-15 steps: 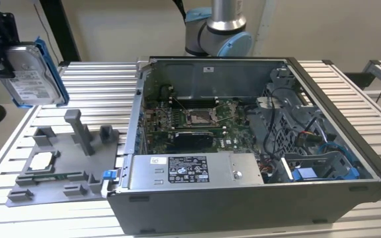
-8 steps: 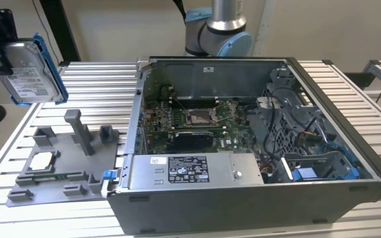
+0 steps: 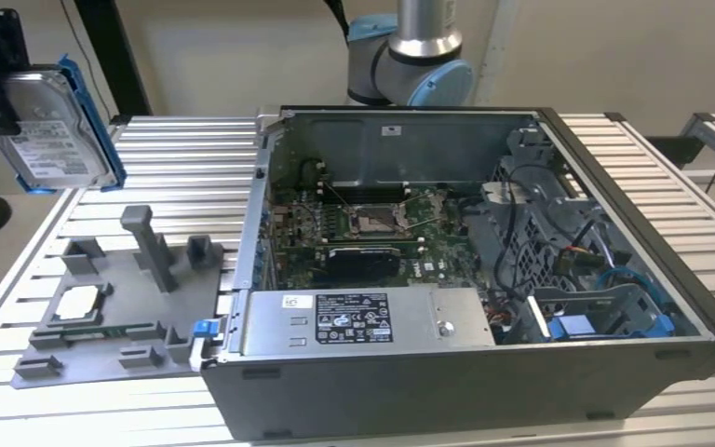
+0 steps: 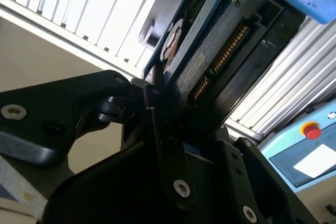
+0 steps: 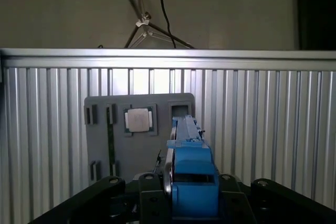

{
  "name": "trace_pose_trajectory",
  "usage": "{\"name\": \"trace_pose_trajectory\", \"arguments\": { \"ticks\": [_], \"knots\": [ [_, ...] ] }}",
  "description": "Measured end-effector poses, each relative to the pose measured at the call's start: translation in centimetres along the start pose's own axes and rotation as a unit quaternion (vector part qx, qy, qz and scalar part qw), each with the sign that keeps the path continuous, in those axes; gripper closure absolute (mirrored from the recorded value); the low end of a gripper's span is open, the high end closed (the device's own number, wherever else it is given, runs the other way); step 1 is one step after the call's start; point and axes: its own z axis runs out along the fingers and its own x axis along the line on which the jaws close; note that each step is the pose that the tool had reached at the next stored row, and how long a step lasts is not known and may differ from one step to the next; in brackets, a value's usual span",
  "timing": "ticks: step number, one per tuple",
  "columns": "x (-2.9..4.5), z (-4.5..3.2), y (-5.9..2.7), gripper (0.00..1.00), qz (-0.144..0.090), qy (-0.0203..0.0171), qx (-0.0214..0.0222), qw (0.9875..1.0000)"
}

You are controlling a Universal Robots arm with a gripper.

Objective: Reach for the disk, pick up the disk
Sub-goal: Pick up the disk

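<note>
While the hand (image 3: 4,98) hangs high at the exterior view's left, it is clamped on the disk (image 3: 53,130). The disk is held in the air, clear of the slatted worktop (image 3: 183,149), tilted with its white label facing out. Below lies a grey fixture tray (image 3: 109,317), just beside the open computer case (image 3: 482,279). In the first wrist view the disk stands edge-on between the black fingers (image 5: 151,201).
</note>
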Motion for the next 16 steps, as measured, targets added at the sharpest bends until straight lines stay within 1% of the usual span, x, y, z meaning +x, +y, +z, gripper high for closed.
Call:
{"name": "trace_pose_trajectory", "arguments": {
  "ticks": [9,16],
  "knots": [
    [0.0,-0.86,0.01,1.0,0.0,0.0,0.0,1.0],
    [0.01,-1.99,0.04,1.0,0.0,0.0,0.0,1.0]
  ]
}}
